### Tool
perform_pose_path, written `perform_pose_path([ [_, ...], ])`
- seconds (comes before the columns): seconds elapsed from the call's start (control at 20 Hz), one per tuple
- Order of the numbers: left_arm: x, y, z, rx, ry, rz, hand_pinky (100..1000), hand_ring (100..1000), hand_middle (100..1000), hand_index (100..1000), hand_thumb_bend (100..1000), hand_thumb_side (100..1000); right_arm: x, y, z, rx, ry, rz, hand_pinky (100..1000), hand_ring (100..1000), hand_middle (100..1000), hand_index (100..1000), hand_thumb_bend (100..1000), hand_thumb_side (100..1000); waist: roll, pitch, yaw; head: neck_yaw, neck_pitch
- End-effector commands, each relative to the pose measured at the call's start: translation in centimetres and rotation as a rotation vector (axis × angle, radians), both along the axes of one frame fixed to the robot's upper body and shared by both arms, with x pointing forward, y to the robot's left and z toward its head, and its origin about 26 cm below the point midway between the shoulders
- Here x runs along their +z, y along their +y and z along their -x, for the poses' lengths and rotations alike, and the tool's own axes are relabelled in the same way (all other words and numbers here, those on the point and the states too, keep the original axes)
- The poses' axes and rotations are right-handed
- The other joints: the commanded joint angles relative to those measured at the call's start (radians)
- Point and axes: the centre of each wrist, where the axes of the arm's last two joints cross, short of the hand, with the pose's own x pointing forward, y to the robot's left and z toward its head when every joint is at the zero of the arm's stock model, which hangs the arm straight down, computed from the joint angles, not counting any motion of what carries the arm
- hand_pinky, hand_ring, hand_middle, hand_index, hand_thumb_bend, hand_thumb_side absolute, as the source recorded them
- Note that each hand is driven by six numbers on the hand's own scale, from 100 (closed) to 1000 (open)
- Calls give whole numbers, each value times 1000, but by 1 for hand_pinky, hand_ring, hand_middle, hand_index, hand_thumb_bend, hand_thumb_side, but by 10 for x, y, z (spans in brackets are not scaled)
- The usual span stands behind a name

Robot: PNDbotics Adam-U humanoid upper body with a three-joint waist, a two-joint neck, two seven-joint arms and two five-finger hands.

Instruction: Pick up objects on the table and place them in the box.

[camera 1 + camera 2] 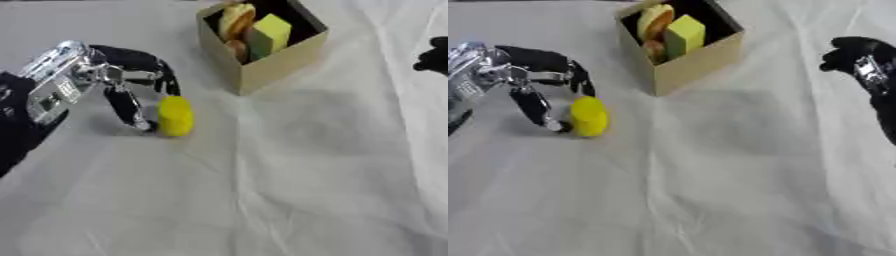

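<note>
A yellow cylinder (175,116) stands on the white cloth at centre left. My left hand (131,75) reaches in from the left and is open around it, not yet gripping: the fingers (168,82) arch over its top and far side, and the thumb (133,112) touches its lower left side. The cardboard box (267,65) stands open at the top centre. It holds a yellow-green block (273,30) and tan, rounded, bread-like items (234,19). My right hand (857,56) hangs at the right edge, well away from the box and the cylinder.
A white wrinkled cloth (289,190) covers the whole table. The box casts a soft shadow (324,120) to its lower right.
</note>
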Motion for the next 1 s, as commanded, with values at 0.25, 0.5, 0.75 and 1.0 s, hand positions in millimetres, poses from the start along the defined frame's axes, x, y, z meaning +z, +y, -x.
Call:
perform_pose_path([
  [0.25, 22, -3, 8, -46, -42, 31, 742, 701, 695, 839, 483, 306, 9, -2, 2, -3, -27, 3, 901, 715, 658, 795, 100, 756, -1, -19, 1, 3, -9],
  [0.5, 26, -6, 11, -58, -36, 10, 764, 736, 744, 893, 595, 349, 9, -2, 2, -4, -26, 2, 901, 714, 658, 793, 100, 756, 0, -19, -1, 2, -10],
  [0.75, 29, -11, 12, -60, -70, -4, 769, 742, 747, 893, 617, 395, 8, -2, 2, -3, -25, 0, 900, 714, 657, 792, 100, 755, 0, -21, 0, 4, -12],
  [1.0, 21, -16, 5, -56, -56, -11, 753, 718, 716, 877, 576, 395, 8, -2, 2, -5, -25, -4, 900, 713, 656, 791, 100, 754, -2, -21, -4, 8, -15],
])
